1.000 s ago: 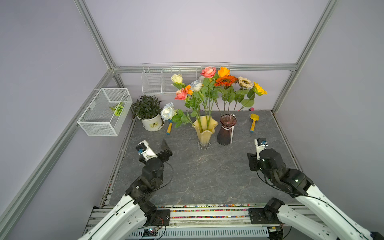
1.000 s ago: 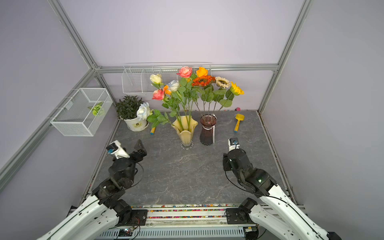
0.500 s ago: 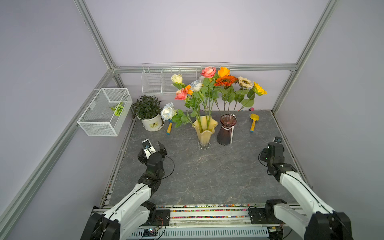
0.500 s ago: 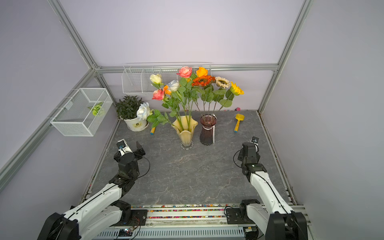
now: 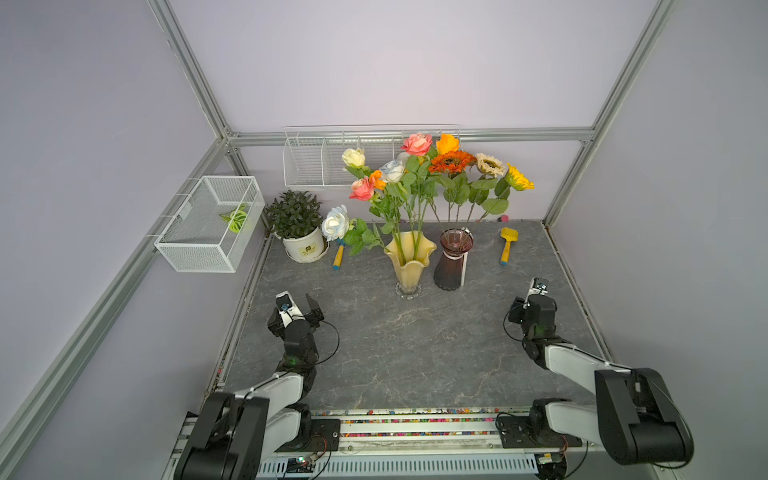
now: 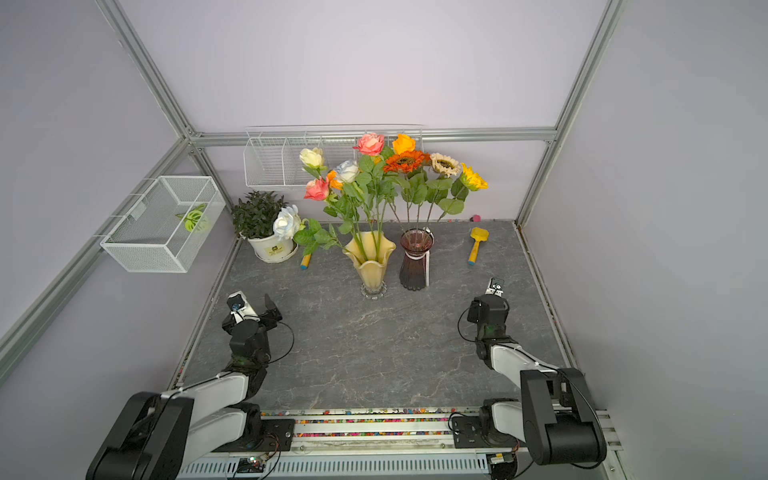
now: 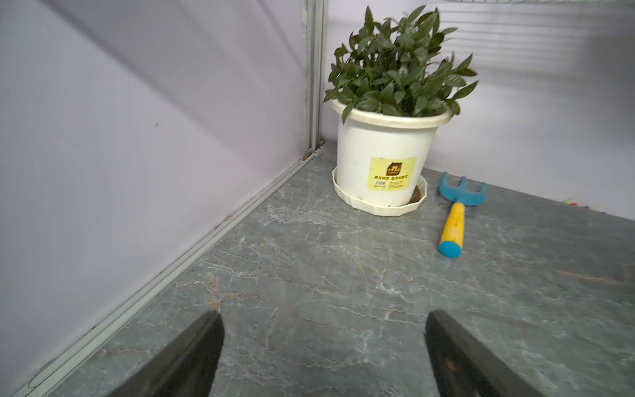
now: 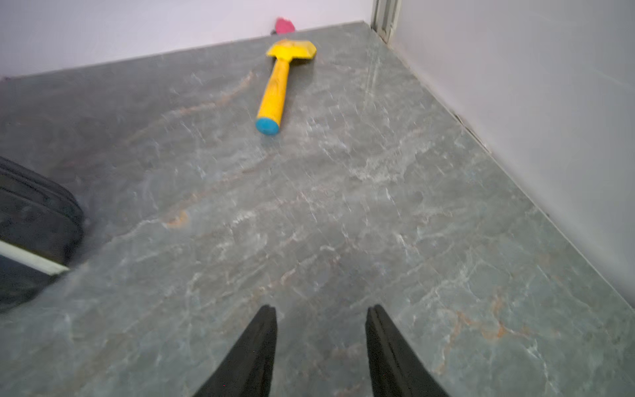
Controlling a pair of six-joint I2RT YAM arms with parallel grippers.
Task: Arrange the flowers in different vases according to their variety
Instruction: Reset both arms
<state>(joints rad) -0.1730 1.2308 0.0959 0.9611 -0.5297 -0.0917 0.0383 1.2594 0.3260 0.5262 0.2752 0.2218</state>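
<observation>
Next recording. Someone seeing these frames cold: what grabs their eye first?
The bright bouquet at the back middle of the table: roses in the yellow vase, sunflower-like heads in the purple vase right beside it. Next, nearer the front, the left gripper and right gripper, both open and empty, well clear of the vases.

The table (image 5: pixel 415 345) looks like grey veined stone with a faint sheen. The yellow vase (image 5: pixel 409 266) is glossy, the purple vase (image 5: pixel 449 270) ribbed glass, the pot (image 7: pixel 381 147) smooth white plastic.
</observation>
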